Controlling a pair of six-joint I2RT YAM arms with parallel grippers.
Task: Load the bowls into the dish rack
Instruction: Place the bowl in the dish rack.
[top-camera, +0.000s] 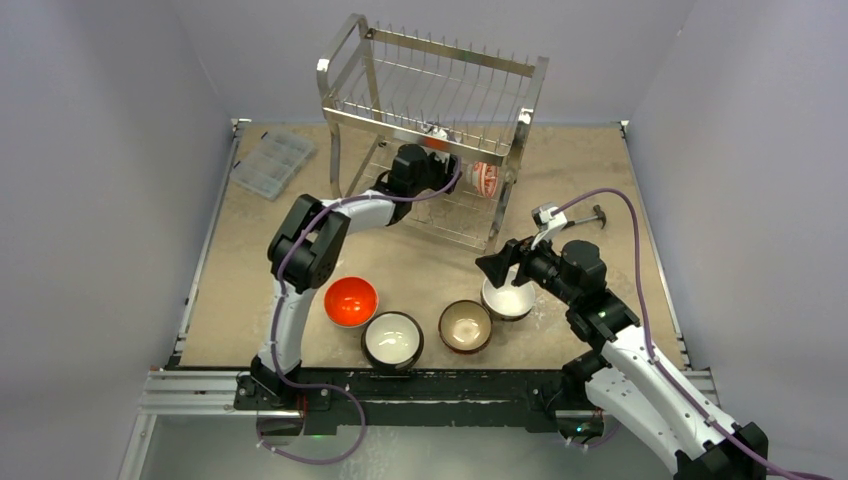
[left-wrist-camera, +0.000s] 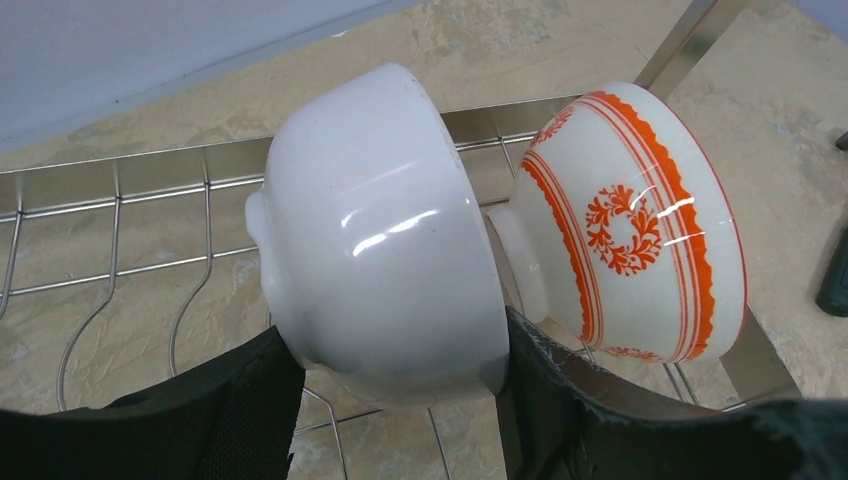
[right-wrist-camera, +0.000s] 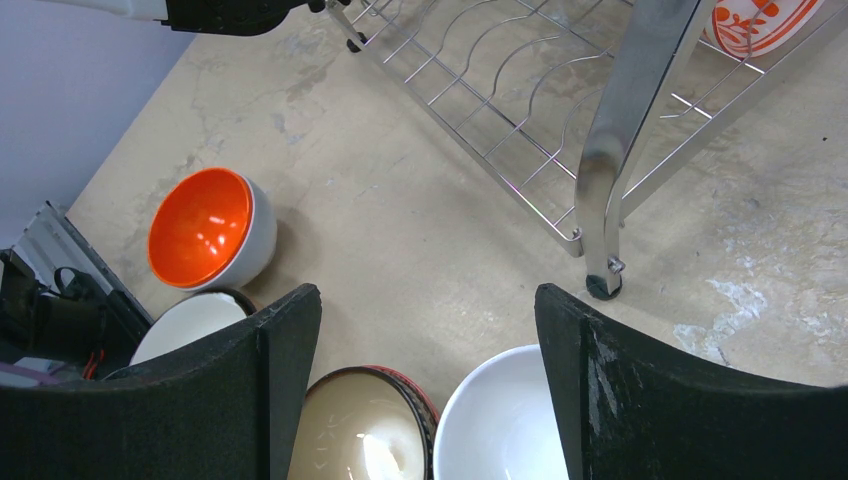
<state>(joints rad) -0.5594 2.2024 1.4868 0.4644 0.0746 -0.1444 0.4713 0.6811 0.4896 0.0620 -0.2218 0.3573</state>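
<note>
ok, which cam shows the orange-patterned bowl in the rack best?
Left wrist: the patterned bowl fills the right half, on its side in the rack, beside the white bowl in the left jaws. Top view shows it small, below the upper shelf's front rail. Right wrist catches only its edge, top corner.

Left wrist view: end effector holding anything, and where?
Left end effector grips the white bowl, one finger near its foot, the other at its rim.

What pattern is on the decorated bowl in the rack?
That bowl: orange stripes and florals on white; left wrist view.
</note>
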